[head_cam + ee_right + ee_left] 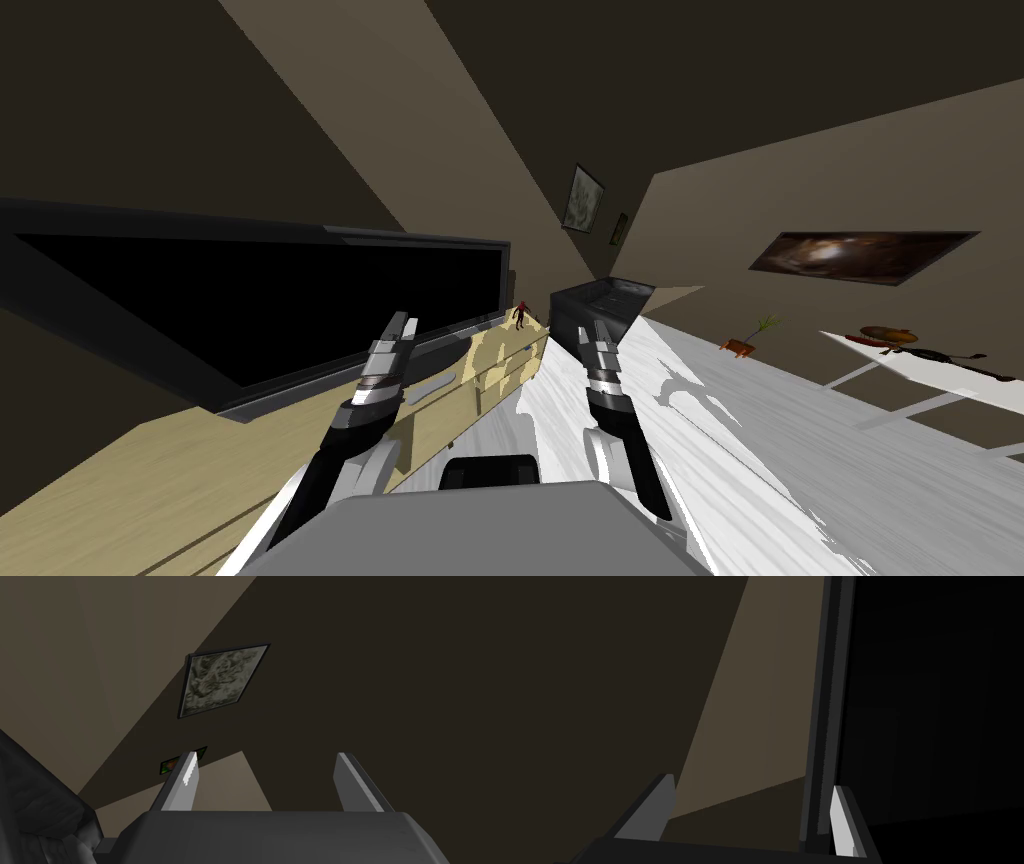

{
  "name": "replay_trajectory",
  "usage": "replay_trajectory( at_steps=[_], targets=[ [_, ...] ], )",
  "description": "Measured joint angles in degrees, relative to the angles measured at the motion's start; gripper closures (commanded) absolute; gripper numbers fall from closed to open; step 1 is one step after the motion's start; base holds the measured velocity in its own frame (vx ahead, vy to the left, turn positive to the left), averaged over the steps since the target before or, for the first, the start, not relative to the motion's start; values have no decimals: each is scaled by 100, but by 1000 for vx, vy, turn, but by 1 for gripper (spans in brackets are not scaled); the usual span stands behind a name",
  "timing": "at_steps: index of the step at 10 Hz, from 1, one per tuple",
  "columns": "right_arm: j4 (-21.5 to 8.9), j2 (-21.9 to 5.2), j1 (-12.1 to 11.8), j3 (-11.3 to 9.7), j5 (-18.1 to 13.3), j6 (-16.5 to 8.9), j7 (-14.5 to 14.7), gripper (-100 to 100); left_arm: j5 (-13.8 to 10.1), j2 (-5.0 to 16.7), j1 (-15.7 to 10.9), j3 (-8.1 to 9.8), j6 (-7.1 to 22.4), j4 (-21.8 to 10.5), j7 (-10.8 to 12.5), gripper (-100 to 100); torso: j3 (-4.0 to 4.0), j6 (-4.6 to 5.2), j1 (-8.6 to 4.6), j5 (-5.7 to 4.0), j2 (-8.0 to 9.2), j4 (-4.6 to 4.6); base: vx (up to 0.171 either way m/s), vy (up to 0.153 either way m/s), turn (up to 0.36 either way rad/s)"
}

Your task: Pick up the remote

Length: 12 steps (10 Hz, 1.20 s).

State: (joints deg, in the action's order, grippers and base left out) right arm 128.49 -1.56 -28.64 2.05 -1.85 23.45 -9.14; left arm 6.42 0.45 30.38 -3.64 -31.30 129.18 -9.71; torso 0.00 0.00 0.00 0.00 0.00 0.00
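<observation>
Beside the black television (260, 300) on its pale wood cabinet (130, 480), both arms are raised. The left hand (400, 328) is in front of the screen's lower frame, and the right hand (597, 335) is aimed toward a dark upholstered seat (600, 298). Each hand's two fingers stand apart, holding nothing.

Remote: not identified with certainty. It is judged most likely to be the slim grey shape on the cabinet top, just beneath the left hand.

Handling (judged): light, stiff and smooth-shelled, so liable to slip. It is best taken across its narrow width at mid-length, with the fingers descending along the long sides.

Containers: a brown bowl (888, 333) on the white worktop far to the right, contents not discernible; an orange pot (739, 347) by the wall, holding a small green plant (765, 324).

A small red figure (520, 314) stands at the cabinet's far end.
</observation>
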Motion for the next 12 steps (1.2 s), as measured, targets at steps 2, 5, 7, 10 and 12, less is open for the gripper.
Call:
replay_trajectory(
  at_steps=[2,5,7,10,12],
  targets=[
    [0,0,0,0,0,0,0,0,-30,204,-33,26,95,-57,34,-100,4,0,5,1,7,1,-26,14,3],
    [0,0,0,0,0,0,0,0,-129,573,-77,106,471,-103,163,-100,7,0,10,2,12,3,-34,18,2],
    [0,0,1,0,0,0,0,0,-221,783,-185,193,783,-275,280,-100,9,0,10,2,16,3,-50,22,-3],
    [0,0,0,0,0,0,0,0,-338,974,-314,300,1142,-528,429,-100,6,0,6,2,10,2,-26,10,-3],
    [0,0,0,0,0,0,0,0,-383,1033,-336,320,1451,-538,489,-100,5,0,4,1,8,2,-21,8,-4]
  ],
)
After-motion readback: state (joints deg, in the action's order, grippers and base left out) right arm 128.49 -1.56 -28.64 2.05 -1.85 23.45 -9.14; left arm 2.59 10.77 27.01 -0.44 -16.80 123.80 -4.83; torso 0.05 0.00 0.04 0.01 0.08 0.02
